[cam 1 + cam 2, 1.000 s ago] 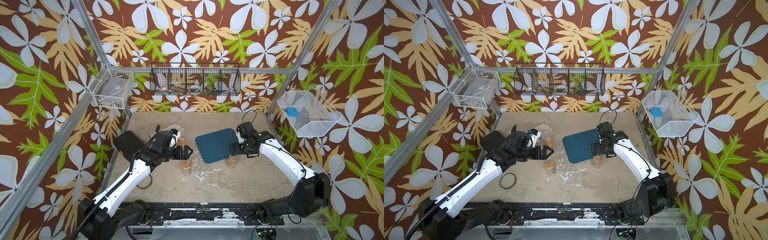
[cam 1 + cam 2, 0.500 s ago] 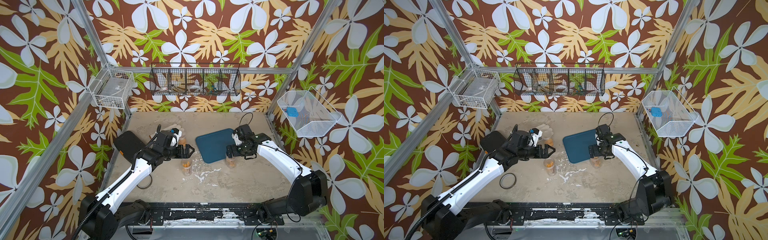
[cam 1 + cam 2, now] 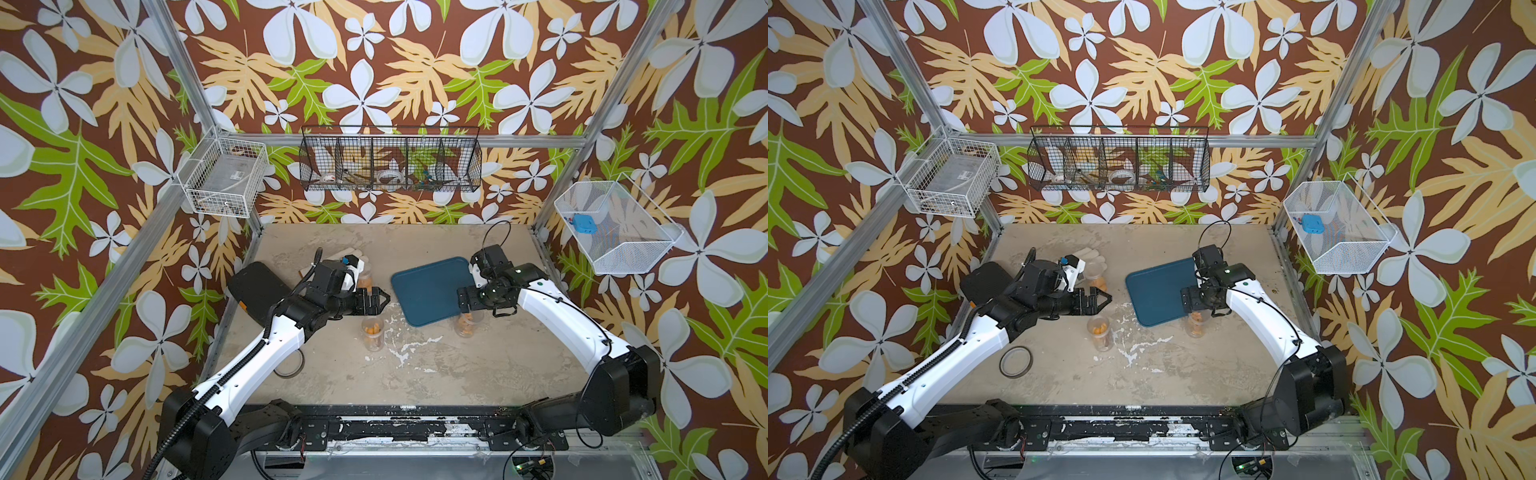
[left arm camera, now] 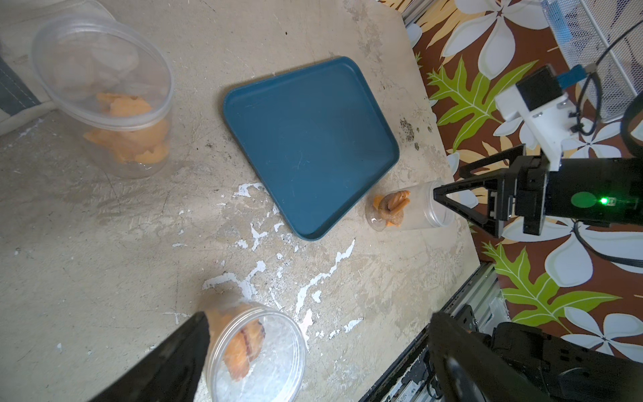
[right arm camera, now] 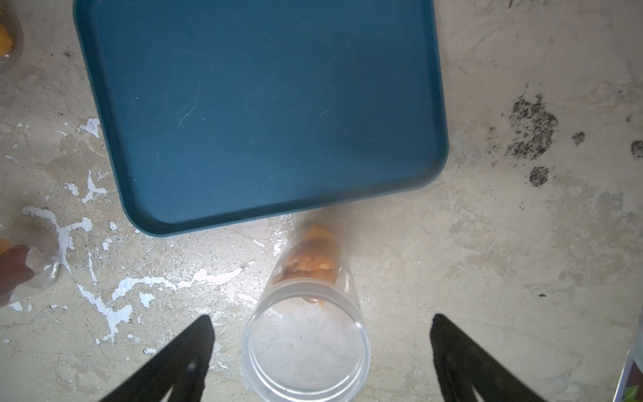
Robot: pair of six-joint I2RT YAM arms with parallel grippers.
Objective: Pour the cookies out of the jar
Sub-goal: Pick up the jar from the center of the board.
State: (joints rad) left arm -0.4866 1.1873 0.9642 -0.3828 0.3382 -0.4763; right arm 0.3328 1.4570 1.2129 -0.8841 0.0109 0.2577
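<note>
Working left to right, fast. I am seeing a lid ring point(image 3: 1016, 361) lying flat on the table point(image 3: 457, 374) beside my left arm. The left gripper point(image 3: 380, 300) is hovering with its jaws spread wide and gripping nothing. It is sitting between the rear jar point(image 3: 365, 279) and the middle jar point(image 3: 372, 332). Both jars are standing open with orange cookies point(image 4: 243, 344) heaped at the bottom. Next over, the blue tray point(image 3: 432, 291) is lying bare.

The right jar point(image 5: 306, 341) is standing upright just beside the tray's near edge; I cannot tell if they are touching. It is lidless, with a small pile of cookies in its base. The right gripper point(image 5: 322, 318) is hanging straight over its mouth, jaws spread, one finger on each side and clear of the wall.

I am judging this jar as the one to pour. It is looking like thin clear plastic, so I am expecting it to be light, smooth and a bit slippery, and to flex under a hard squeeze. The cookies are loose and probably brittle, and they are adding little weight. I am planning to grip the wall around mid-height, below the rim band, so the mouth is staying clear. Then I am tipping it slowly toward the tray so it is not twisting in the grip.
</note>
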